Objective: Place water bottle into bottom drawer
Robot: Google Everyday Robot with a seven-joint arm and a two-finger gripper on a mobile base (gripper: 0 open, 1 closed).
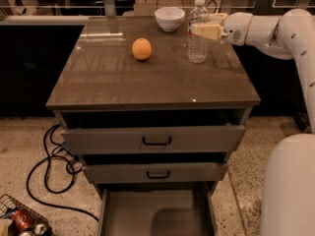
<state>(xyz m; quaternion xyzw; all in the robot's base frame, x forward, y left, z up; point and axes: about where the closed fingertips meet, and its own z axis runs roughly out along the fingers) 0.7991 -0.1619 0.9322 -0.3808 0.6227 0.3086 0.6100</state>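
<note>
The water bottle (197, 50), clear ribbed plastic with a white cap, stands upright on the brown cabinet top (147, 82) at the back right, right of the white bowl (169, 17). My gripper (202, 28) reaches in from the right at the bottle's label height, with its cream end against the bottle's upper half. The bottom drawer (133, 213) is pulled out at the foot of the cabinet and shows a plain grey floor with nothing in it.
An orange (141, 48) lies on the top, left of the bottle. Two black-handled drawers (156, 140) stick out slightly above the bottom one. Black cables (49, 166) and a wire basket with cans (19, 220) lie on the floor at the left. My white base (290, 186) stands at the right.
</note>
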